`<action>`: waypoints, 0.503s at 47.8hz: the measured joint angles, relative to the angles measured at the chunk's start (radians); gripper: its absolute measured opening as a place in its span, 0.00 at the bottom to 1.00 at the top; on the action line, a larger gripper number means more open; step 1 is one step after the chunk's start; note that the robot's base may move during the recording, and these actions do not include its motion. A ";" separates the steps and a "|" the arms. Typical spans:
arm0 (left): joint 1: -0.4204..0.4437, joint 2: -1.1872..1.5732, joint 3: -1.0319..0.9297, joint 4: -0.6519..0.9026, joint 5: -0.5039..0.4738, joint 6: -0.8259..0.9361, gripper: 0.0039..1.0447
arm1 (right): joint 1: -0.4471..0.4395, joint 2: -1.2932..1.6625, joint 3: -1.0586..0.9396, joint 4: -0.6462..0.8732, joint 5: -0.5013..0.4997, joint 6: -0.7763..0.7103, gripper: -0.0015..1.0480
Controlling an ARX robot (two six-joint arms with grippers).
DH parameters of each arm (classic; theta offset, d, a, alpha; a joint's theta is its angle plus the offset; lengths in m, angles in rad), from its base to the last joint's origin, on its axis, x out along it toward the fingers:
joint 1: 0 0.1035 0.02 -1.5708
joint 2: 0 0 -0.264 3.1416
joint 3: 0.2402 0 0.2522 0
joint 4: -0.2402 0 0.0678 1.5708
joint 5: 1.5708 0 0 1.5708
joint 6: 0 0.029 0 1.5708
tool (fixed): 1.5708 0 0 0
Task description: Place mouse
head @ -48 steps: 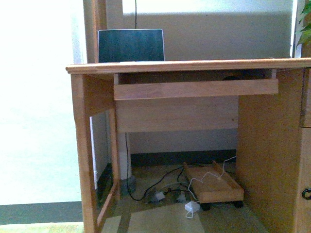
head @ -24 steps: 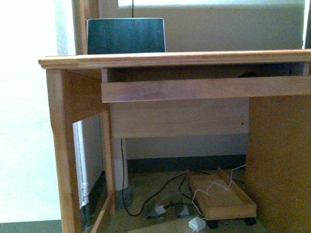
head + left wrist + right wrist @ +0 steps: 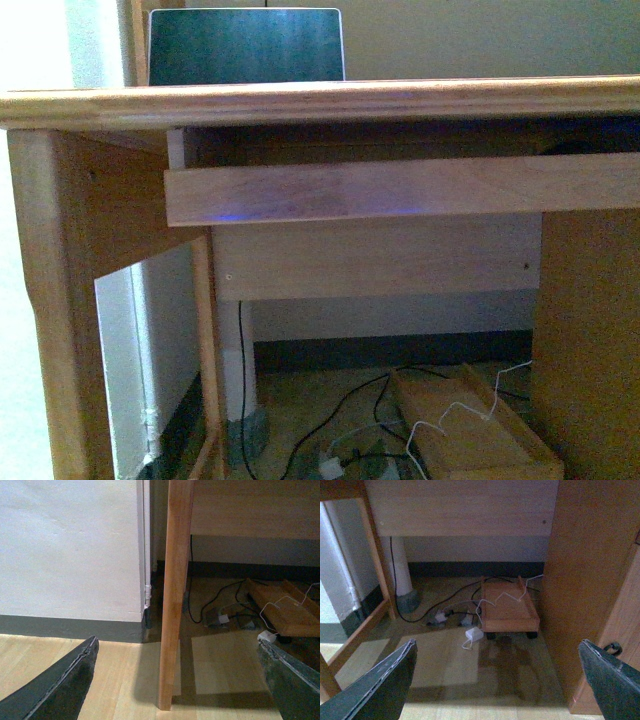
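Left end effector (image 3: 176, 642) released, fingers (image 3: 60, 690) wide, nothing between, low beside a leg (image 3: 175, 580) of the surface (image 3: 320, 102). Right end effector (image 3: 497, 642) likewise released and empty, low before the space under the surface. Mouse (image 3: 590, 146): we make out only a dark sliver just under the surface, behind the tray front (image 3: 400, 190). Laptop (image 3: 246, 45) stands on the surface.
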 joint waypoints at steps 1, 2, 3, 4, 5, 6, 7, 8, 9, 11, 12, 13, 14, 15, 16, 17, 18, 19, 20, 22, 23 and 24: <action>0.000 0.000 0.000 0.000 0.001 0.000 0.93 | 0.000 0.000 0.000 0.000 0.001 0.000 0.93; 0.000 0.000 0.000 0.000 0.000 0.000 0.93 | 0.000 0.000 0.000 0.000 0.001 0.000 0.93; 0.000 0.000 0.000 0.000 0.001 0.000 0.93 | 0.000 0.000 0.000 0.000 0.001 0.000 0.93; 0.000 0.000 0.000 0.000 0.000 0.000 0.93 | 0.000 0.000 0.000 0.000 0.002 0.000 0.93; 0.000 0.000 0.000 0.000 0.000 0.000 0.93 | 0.000 0.000 0.000 0.000 0.002 0.000 0.93; 0.000 0.000 0.000 0.000 0.000 0.000 0.93 | 0.000 0.000 0.000 0.000 0.002 0.000 0.93; 0.000 0.000 0.000 0.000 0.000 0.000 0.93 | 0.000 0.000 0.000 0.000 0.002 0.000 0.93; 0.000 0.000 0.000 0.000 0.000 0.000 0.93 | 0.000 0.000 0.000 0.000 0.002 0.000 0.93; 0.000 0.000 0.000 0.000 0.000 0.000 0.93 | 0.000 -0.001 0.000 0.000 0.002 0.000 0.93; 0.000 0.000 0.000 0.000 0.000 0.000 0.93 | 0.000 -0.001 0.000 0.000 0.001 0.000 0.93; 0.000 0.000 0.000 0.000 0.000 0.000 0.93 | 0.000 -0.001 0.000 0.000 0.001 0.000 0.93; 0.000 0.000 0.000 0.000 0.000 0.000 0.93 | 0.000 -0.001 0.000 0.000 0.001 0.000 0.93; 0.000 0.000 0.000 0.000 0.000 0.000 0.93 | 0.000 -0.001 0.000 0.000 0.001 0.000 0.93; 0.000 0.000 0.000 0.000 0.000 0.000 0.93 | 0.000 -0.001 0.000 0.000 0.002 0.000 0.93; 0.000 0.000 0.000 0.000 0.000 0.000 0.93 | 0.000 -0.001 0.000 0.000 0.001 0.000 0.93; 0.000 0.000 0.000 0.000 0.000 0.000 0.93 | 0.000 -0.001 0.000 0.000 0.001 0.000 0.93; 0.000 0.000 0.000 0.000 0.000 0.000 0.93 | 0.000 -0.001 0.000 0.000 0.000 0.000 0.93; 0.000 0.000 0.000 0.000 0.000 0.000 0.93 | 0.000 -0.001 0.000 0.000 0.002 0.000 0.93; 0.000 0.000 0.000 0.000 0.000 0.000 0.93 | 0.000 -0.001 0.000 0.000 0.001 0.000 0.93; 0.000 0.000 0.000 0.000 0.000 0.000 0.93 | 0.000 -0.001 0.000 0.000 0.001 0.000 0.93; 0.000 0.000 0.000 0.000 0.000 0.000 0.93 | 0.000 -0.001 0.000 0.000 0.002 0.001 0.93; 0.000 0.000 0.000 0.000 0.000 0.000 0.93 | 0.000 -0.001 0.000 0.000 0.001 0.000 0.93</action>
